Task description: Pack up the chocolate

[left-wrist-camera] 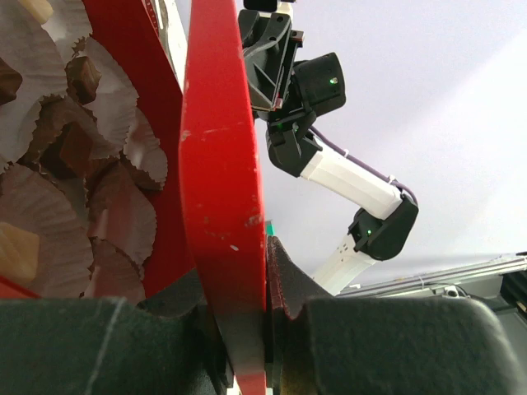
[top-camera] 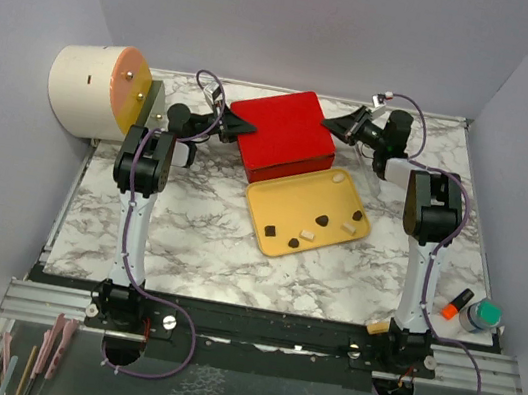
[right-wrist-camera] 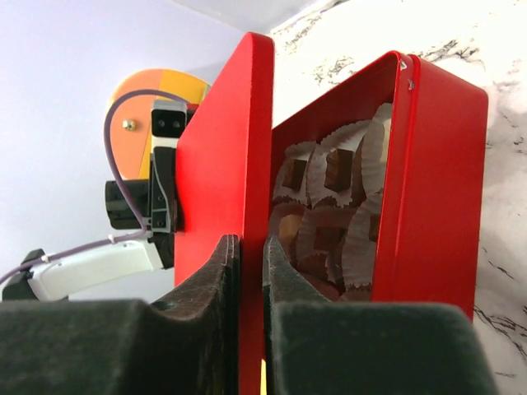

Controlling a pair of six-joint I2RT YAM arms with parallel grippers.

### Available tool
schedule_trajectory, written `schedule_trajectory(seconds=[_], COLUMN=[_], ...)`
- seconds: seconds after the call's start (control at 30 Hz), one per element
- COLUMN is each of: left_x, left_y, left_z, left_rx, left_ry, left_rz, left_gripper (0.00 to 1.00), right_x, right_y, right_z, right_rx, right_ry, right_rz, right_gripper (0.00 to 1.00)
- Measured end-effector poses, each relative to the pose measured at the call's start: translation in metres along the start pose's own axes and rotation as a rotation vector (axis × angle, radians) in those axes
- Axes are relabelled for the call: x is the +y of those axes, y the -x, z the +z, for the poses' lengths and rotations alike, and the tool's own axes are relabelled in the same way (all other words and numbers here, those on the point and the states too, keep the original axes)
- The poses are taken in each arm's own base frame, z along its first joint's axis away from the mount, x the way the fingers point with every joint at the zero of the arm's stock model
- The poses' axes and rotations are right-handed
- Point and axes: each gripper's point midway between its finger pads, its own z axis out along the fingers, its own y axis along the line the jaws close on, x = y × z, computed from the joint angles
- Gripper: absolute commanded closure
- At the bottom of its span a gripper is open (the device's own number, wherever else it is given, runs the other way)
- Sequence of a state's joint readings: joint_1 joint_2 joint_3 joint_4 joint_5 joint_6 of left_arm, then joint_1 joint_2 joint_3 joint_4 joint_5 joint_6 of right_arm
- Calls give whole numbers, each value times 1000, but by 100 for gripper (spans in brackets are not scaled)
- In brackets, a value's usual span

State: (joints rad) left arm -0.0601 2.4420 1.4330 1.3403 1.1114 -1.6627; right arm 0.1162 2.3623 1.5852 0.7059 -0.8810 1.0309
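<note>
A red lid (top-camera: 285, 132) hangs over the red box and hides it in the top view. My left gripper (top-camera: 238, 127) is shut on its left rim and my right gripper (top-camera: 342, 126) on its right rim. The left wrist view shows the lid (left-wrist-camera: 222, 164) pinched in the left gripper (left-wrist-camera: 265, 271), with chocolate (left-wrist-camera: 70, 148) in paper cups beneath. In the right wrist view the right gripper (right-wrist-camera: 251, 255) clamps the lid (right-wrist-camera: 226, 148), which stands apart from the box base (right-wrist-camera: 436, 173) that holds chocolate (right-wrist-camera: 336, 171). Several loose pieces of chocolate (top-camera: 325, 218) lie on the yellow tray (top-camera: 289, 202).
A cream cylinder with an orange face (top-camera: 95, 88) lies at the back left, close to the left arm. An orange marker (top-camera: 457, 305) and a green-capped bottle (top-camera: 481, 315) stand at the front right edge. Thin tools (top-camera: 24, 360) sit below the table's front rail.
</note>
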Motion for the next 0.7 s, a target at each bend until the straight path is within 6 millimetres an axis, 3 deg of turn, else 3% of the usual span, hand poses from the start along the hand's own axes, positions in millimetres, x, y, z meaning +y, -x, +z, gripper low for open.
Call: schedule_trajectory(seconds=[0.13, 0.27, 0.43, 0.7], left_x=[0, 2, 5, 23], left_y=[0, 0, -2, -4], left_z=[-1, -1, -2, -10], left_rx=[-2, -2, -4, -27], left_ry=[-3, -2, 2, 45], left_rz=[9, 6, -1, -39], left_gripper=[95, 65, 48, 44], right_x=[-1, -1, -3, -6], right_y=[-1, -2, -6, -9], right_z=[0, 0, 2, 6], right_rx=[7, 7, 21, 34], right_ry=[-3, -3, 4, 12], right_rz=[15, 21, 28, 33], right_gripper=[100, 100, 100, 100])
